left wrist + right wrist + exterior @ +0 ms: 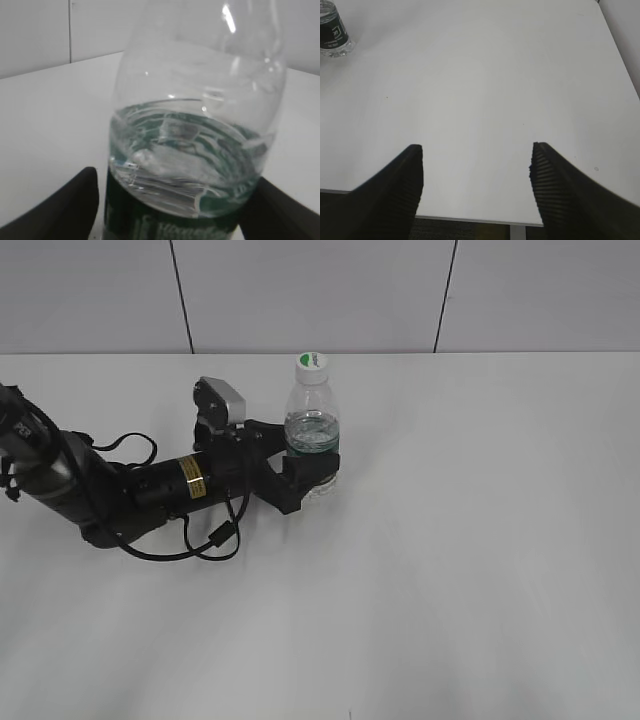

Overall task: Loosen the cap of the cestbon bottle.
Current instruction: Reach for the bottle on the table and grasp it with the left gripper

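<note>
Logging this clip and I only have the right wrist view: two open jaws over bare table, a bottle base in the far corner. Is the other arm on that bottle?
Observer: Yes. In the exterior view the left gripper has its jaws around the lower body of the cestbon bottle, at the green label.
Operator: Is the bottle upright?
Observer: It stands upright on the table, and the left wrist view shows water up to about the top of the label.
Operator: Cap on?
Observer: The cap sits on the neck, and nothing touches it.
Operator: Does my arm show there?
Observer: No, the right arm is outside the exterior view.
</note>
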Robot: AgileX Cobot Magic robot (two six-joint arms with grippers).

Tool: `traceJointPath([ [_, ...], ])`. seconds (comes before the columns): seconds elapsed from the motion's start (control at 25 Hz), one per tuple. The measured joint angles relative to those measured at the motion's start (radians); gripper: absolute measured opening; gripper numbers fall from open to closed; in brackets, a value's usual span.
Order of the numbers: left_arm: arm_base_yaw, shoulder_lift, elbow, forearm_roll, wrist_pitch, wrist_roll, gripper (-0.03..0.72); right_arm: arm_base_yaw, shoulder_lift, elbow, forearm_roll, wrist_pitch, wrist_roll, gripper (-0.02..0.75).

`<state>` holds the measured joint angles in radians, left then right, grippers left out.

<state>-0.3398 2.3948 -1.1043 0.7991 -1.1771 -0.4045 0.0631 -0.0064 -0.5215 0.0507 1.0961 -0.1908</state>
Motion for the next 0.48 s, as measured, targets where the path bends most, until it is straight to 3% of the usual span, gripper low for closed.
traceJointPath([
  [0.48, -0.027, 0.018, -0.075, -0.007, 0.054, -0.047, 0.503, 0.0, 0.0, 0.0, 0.0, 0.0, 0.0, 0.516],
])
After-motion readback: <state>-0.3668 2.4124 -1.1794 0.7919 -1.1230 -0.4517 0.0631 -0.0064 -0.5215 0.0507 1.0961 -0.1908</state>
